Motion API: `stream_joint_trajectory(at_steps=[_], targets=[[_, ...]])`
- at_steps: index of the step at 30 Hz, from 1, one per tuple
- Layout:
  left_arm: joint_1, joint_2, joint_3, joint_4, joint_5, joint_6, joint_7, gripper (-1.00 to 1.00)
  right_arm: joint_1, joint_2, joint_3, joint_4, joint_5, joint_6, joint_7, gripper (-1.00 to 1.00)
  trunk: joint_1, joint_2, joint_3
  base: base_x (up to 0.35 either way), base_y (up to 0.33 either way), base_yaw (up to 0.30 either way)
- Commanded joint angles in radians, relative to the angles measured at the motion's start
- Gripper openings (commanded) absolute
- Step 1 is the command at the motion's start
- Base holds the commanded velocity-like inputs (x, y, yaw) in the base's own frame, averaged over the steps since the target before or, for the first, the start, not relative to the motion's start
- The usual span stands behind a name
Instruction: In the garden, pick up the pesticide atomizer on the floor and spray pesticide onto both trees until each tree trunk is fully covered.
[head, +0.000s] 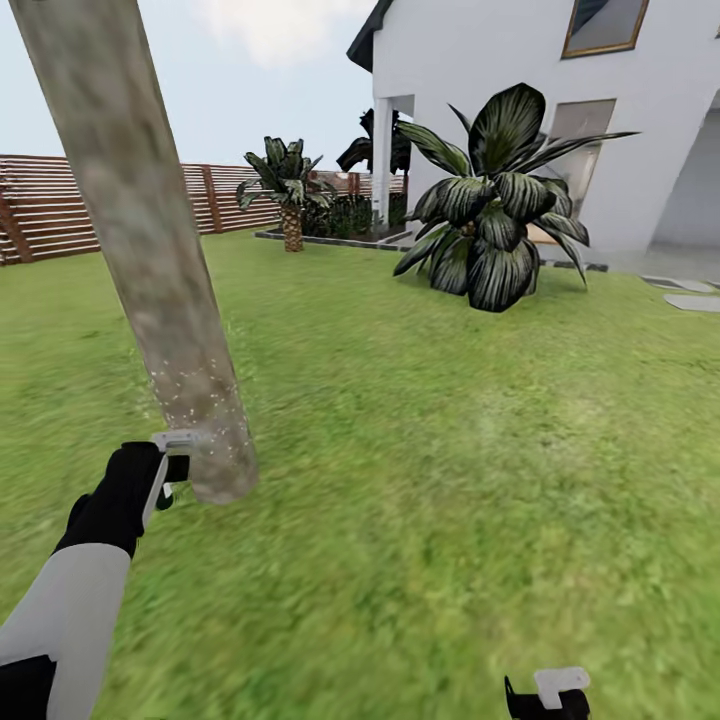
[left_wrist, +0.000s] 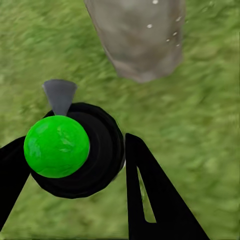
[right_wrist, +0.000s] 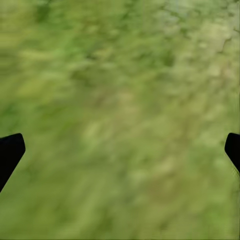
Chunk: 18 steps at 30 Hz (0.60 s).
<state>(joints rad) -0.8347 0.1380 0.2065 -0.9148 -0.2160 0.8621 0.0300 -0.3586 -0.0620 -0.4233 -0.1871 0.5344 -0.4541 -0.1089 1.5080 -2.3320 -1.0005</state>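
A thick pale grey-brown tree trunk (head: 150, 250) leans up from the lawn at the left, with small white specks dotting its lower part. My left gripper (head: 170, 466) is right beside the trunk's base, shut on the pesticide atomizer (head: 178, 468). In the left wrist view the atomizer (left_wrist: 80, 150) is a dark round bottle with a bright green ball on top. It sits between the black fingers (left_wrist: 155, 200), and its grey nozzle points at the trunk base (left_wrist: 140, 40). My right gripper (head: 550, 695) hangs low over grass, open and empty (right_wrist: 120, 150).
Green lawn spreads all around. A large dark broad-leaved plant (head: 495, 215) stands ahead at the right before the white house (head: 620, 120). A small palm (head: 288, 190) and a brown slat fence (head: 60, 205) lie at the back. Pale paving stones (head: 690, 295) lie at the far right.
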Motion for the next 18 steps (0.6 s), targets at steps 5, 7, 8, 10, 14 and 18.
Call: stream_joint_trajectory(at_steps=[5, 7, 8, 10, 14, 18], targets=[[0.033, 0.024, -0.003, 0.001, 0.0, -0.004, 0.003, -1.0, 0.0, 0.001, 0.0, 0.0, 0.0, 0.0, 0.001, 1.0, 0.0, 0.0, 0.0, 0.139, -0.27, 0.087], [0.035, 0.017, -0.006, 0.001, 0.003, -0.004, 0.003, -1.0, 0.0, 0.001, 0.0, 0.0, 0.0, 0.0, 0.002, 1.0, 0.0, 0.0, 0.0, 0.139, -0.27, 0.004], [0.035, 0.002, -0.008, 0.0, 0.006, -0.003, 0.002, -1.0, 0.0, 0.001, 0.0, 0.0, 0.0, 0.0, 0.002, 1.0, 0.0, 0.0, 0.0, 0.144, -0.267, 0.0], [0.035, -0.012, -0.007, -0.001, 0.007, -0.003, 0.002, -1.0, 0.0, 0.001, 0.0, 0.0, 0.0, 0.0, 0.002, 1.0, 0.0, 0.0, 0.0, 0.158, -0.255, 0.0], [0.034, -0.013, -0.007, -0.001, 0.007, -0.004, 0.002, -1.0, 0.0, 0.001, 0.0, 0.0, 0.0, 0.0, 0.002, 1.0, 0.0, 0.0, 0.0, 0.191, -0.229, 0.0], [0.047, 0.027, 0.001, 0.011, 0.0, -0.006, 0.003, -1.0, 0.0, 0.001, 0.0, 0.0, 0.0, 0.0, 0.002, 1.0, 0.0, 0.0, 0.0, 0.219, -0.195, 0.0]])
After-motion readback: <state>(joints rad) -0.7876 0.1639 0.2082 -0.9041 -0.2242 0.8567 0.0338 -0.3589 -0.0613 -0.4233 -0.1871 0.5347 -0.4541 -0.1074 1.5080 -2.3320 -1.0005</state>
